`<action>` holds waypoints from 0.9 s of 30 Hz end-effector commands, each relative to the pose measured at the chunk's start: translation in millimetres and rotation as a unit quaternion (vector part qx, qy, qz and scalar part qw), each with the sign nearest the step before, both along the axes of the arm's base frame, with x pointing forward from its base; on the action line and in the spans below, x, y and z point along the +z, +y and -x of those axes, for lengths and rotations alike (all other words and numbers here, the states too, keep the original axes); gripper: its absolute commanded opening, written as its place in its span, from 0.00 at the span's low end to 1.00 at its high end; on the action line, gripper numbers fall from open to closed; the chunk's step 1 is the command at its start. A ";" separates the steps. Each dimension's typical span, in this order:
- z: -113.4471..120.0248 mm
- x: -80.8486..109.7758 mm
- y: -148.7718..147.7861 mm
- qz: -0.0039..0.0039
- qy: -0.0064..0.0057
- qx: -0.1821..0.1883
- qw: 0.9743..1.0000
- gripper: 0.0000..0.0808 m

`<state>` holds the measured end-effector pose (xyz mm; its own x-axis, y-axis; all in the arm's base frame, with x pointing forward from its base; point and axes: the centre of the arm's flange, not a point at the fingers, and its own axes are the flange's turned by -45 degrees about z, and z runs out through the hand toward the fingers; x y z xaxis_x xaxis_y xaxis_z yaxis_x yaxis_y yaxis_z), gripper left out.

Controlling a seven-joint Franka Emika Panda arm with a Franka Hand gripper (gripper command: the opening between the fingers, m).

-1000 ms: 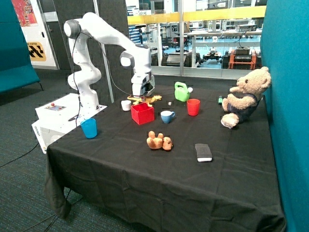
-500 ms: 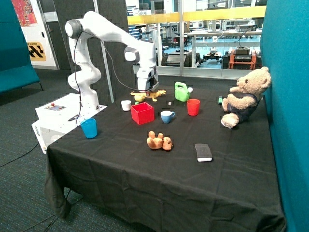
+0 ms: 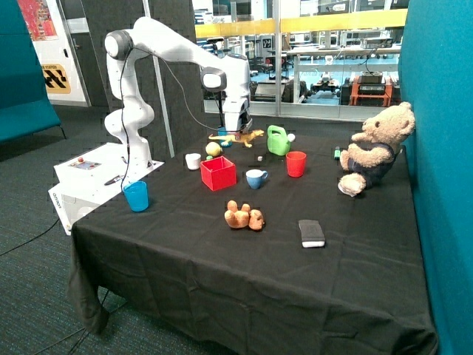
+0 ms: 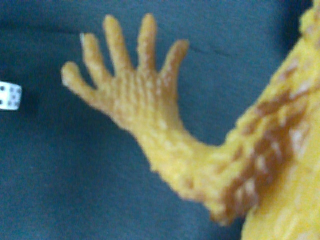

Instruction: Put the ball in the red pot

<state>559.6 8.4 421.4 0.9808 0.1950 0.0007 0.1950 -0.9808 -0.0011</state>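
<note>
The jaws (image 3: 236, 133) are pinching the long yellow toy lizard (image 3: 238, 137) and hold it lifted clear of the bench (image 3: 244, 274), in the upper middle of the outside view; up close, the wrist view shows the lizard's splayed, brown-mottled foot (image 4: 131, 95) over the black cloth, with a small white dice (image 4: 10, 95) at the left edge of that frame. The ball (image 3: 213, 149) sits on the cloth below and left of the lizard, just behind the red pot (image 3: 218, 173) and not in it. A small white cup (image 3: 193, 160) stands just left of the ball, a blue-and-white cup (image 3: 256, 178) just right of the pot, with a red cup (image 3: 295, 163) and a green watering can (image 3: 278, 140) further right. A blue cup (image 3: 136, 195) stands near the bench's left edge, and a teddy bear (image 3: 375, 148) sits by the right edge. An orange plush toy (image 3: 244, 217) and a dark sponge (image 3: 311, 233) lie mid-frame; the lower half of the bench is bare cloth down to its front edge.
</note>
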 end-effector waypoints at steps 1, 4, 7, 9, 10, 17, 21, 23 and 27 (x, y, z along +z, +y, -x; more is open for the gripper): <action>-5.7 -1.5 26.6 0.001 0.000 0.017 1.000 0.00; -9.1 -7.7 29.5 0.001 0.000 0.015 1.000 0.00; -12.0 -12.5 32.2 0.001 0.000 0.015 1.000 0.00; -14.8 -18.1 35.5 0.001 0.000 0.015 1.000 0.00; -16.0 -20.9 36.9 0.001 0.000 0.015 1.000 0.00; -28.2 -38.8 45.8 0.001 0.000 0.011 1.000 0.00; -34.0 -41.7 51.5 0.001 0.000 0.016 1.000 0.00; -36.4 -42.7 53.4 0.001 0.000 0.018 1.000 0.00; -41.4 -46.2 55.2 0.001 0.000 0.017 1.000 0.00</action>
